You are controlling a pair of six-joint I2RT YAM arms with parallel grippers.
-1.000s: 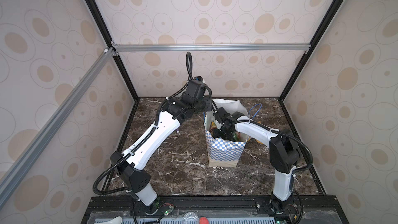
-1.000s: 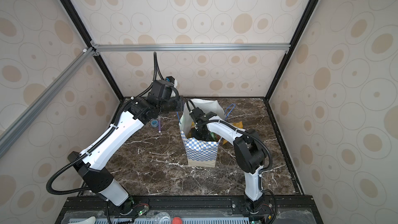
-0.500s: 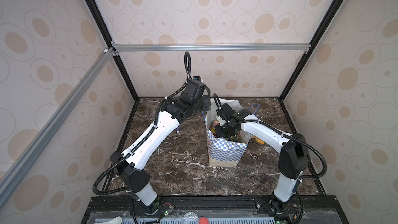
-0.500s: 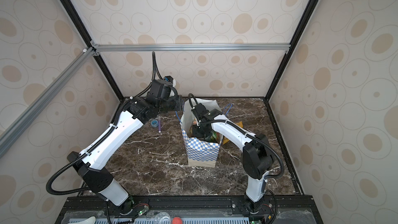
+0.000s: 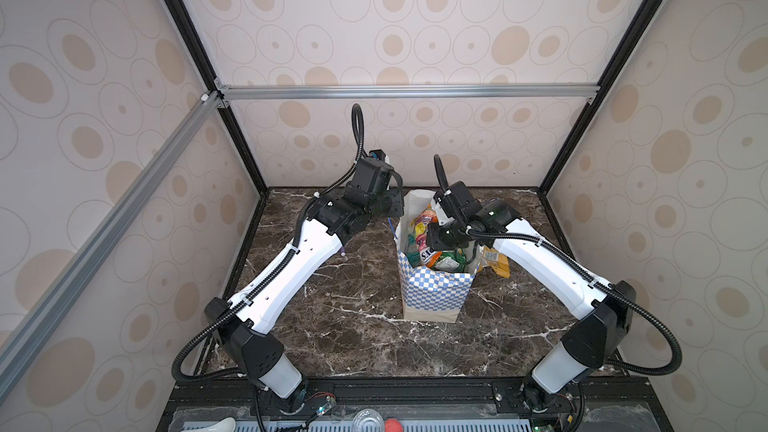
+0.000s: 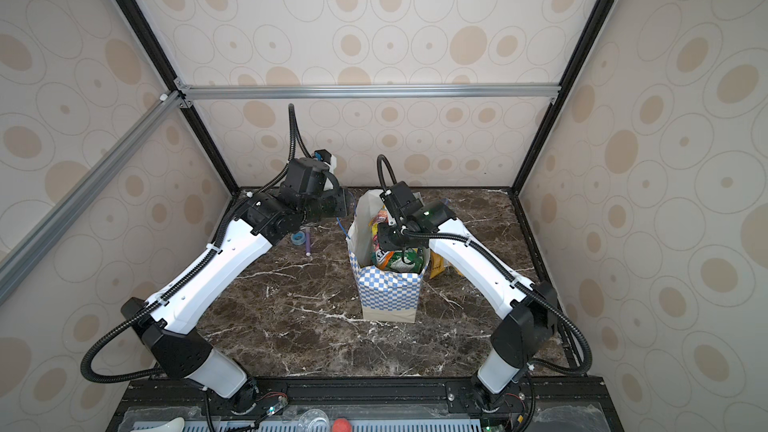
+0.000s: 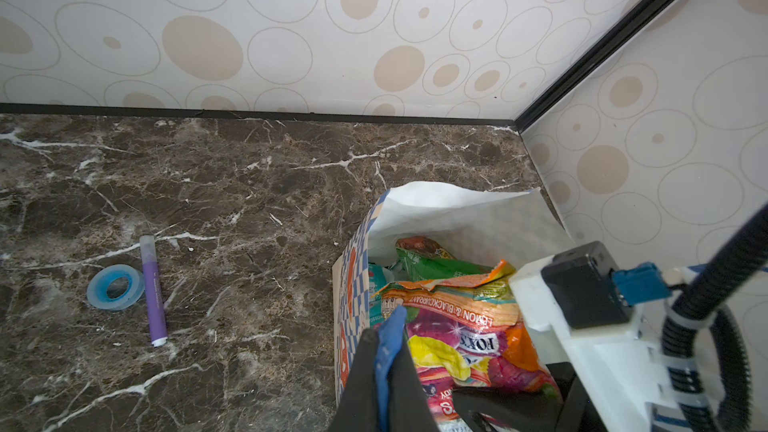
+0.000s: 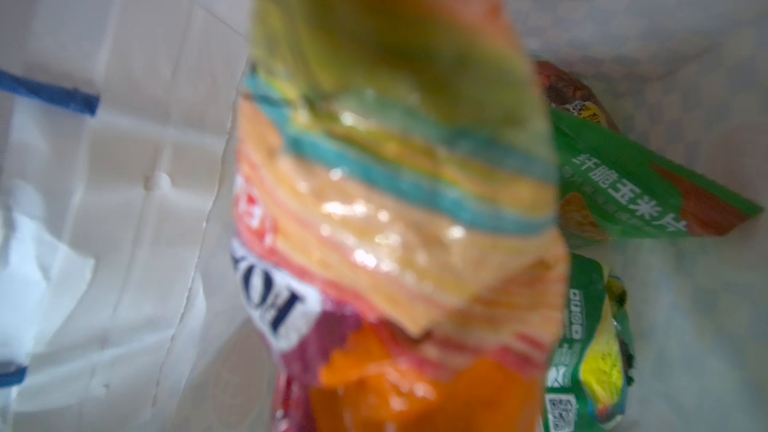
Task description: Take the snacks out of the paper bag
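Marble table [image 5: 353, 326]; left jaws pinch paper bag [image 5: 432, 297] handle [image 7: 388, 338], right jaws hold FOX'S packet [image 7: 457, 342] upright.

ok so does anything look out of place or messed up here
Nothing looks spilled or torn; the paper bag stands upright. Two non-snacks, a blue tape roll and a purple pen, lie side by side on the marble table to its left. One yellow packet lies outside, beside the bag by the right arm.
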